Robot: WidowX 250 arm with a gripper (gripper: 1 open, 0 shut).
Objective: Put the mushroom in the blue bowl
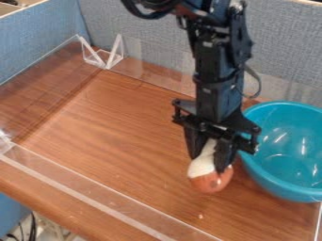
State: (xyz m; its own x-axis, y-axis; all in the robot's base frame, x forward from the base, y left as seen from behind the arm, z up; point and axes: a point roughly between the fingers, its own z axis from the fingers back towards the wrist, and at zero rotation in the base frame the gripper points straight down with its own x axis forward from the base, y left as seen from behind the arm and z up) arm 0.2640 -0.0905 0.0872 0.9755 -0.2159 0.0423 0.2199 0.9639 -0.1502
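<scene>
From my camera I have the claw pointing straight down, its black fingers clamped on the cream stem of the mushroom. The reddish-brown cap hangs below the fingertips, turned downward, and I read it as lifted just clear of the table, though the gap under it is too small for me to be sure. The mushroom sits just beside the blue bowl, on its left side as I see it, outside the rim and not over the opening. The bowl rests on the wooden table near the right edge of my view, its glossy inside catching a few highlights. The black arm rises from the claw toward the top of the picture, in front of the grey-blue partition. A clear acrylic wall fences the near edge of the table, and a small clear plastic stand sits at the far left corner.
</scene>
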